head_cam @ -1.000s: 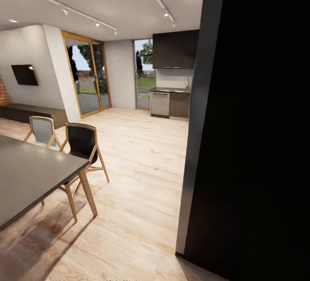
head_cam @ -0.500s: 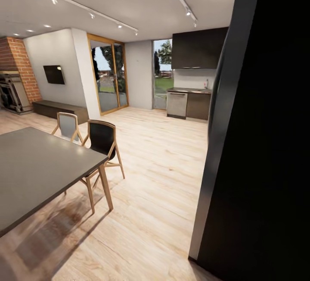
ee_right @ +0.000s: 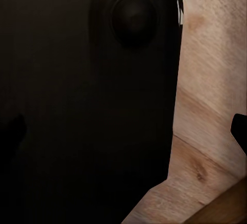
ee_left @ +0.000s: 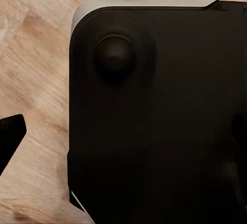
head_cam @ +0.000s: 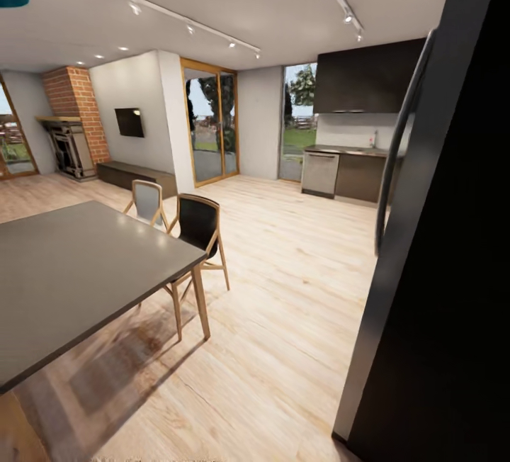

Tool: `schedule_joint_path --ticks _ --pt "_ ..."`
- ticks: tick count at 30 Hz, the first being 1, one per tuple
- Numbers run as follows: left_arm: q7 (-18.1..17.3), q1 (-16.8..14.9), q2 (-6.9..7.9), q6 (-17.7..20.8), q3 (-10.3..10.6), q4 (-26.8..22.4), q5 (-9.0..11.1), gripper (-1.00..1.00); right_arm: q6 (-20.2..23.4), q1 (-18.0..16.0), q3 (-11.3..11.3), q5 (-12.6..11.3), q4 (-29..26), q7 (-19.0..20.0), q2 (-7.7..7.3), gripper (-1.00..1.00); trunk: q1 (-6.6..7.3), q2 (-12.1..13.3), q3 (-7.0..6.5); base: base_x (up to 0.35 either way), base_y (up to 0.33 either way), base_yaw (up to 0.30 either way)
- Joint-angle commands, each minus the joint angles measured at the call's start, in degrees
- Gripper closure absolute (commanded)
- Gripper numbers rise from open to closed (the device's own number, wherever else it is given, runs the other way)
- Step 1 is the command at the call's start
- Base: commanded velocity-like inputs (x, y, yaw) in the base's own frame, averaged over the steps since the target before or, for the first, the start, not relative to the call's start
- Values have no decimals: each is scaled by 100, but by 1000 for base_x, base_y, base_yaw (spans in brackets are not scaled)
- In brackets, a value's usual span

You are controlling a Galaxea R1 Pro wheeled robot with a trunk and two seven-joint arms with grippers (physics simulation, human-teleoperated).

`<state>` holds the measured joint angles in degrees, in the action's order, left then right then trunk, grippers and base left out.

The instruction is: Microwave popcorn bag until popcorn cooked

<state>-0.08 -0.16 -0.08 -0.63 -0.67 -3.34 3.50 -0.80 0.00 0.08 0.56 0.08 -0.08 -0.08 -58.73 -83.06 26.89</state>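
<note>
Robot in transit through an open-plan room, head view looking across a light wood floor (head_cam: 283, 292). Near left: dark grey dining table (head_cam: 71, 263) with two wooden-legged chairs just beside its far edge, one black-backed chair (head_cam: 198, 224) and one grey-backed chair (head_cam: 147, 201). Tall black fridge-like unit (head_cam: 453, 271) with a long curved handle fills the near right. Far back right – the countertop (head_cam: 347, 151), a grey slab over dark cabinets, with a steel dishwasher front (head_cam: 320, 173) under it and dark upper cabinets (head_cam: 368, 86) above. Too far and small to tell what sits on that countertop. Brick fireplace (head_cam: 71, 122) and wall TV (head_cam: 129, 122) far left, glazed sliding doors (head_cam: 211, 125) between them and the kitchen. Left wrist view: black robot base (ee_left: 154, 121) with a round knob over wood planks; a dark fingertip (ee_left: 10, 139) at the edge – cannot tell if the left gripper is spread or closed. Right wrist view: same black body, dark tip (ee_right: 239, 128) at the edge, right gripper state unreadable too.
</note>
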Motion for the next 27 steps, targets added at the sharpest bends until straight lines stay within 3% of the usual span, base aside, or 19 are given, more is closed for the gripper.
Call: schedule_joint_path --ticks 1,8,27 --pt "-1 -1 -1 -7 -3 0 37 -100 -8 0 1 6 1 -1 -1 -100 0 -2 4 0 0 268" --pt "-1 -1 -1 -7 -3 0 37 -100 0 0 9 6 1 -1 -1 -100 0 -2 4 0 0 203" --pt "-1 -1 -1 -2 1 0 54 -100 26 0 -11 -35 1 -14 -1 -100 0 -2 4 17 0 4"
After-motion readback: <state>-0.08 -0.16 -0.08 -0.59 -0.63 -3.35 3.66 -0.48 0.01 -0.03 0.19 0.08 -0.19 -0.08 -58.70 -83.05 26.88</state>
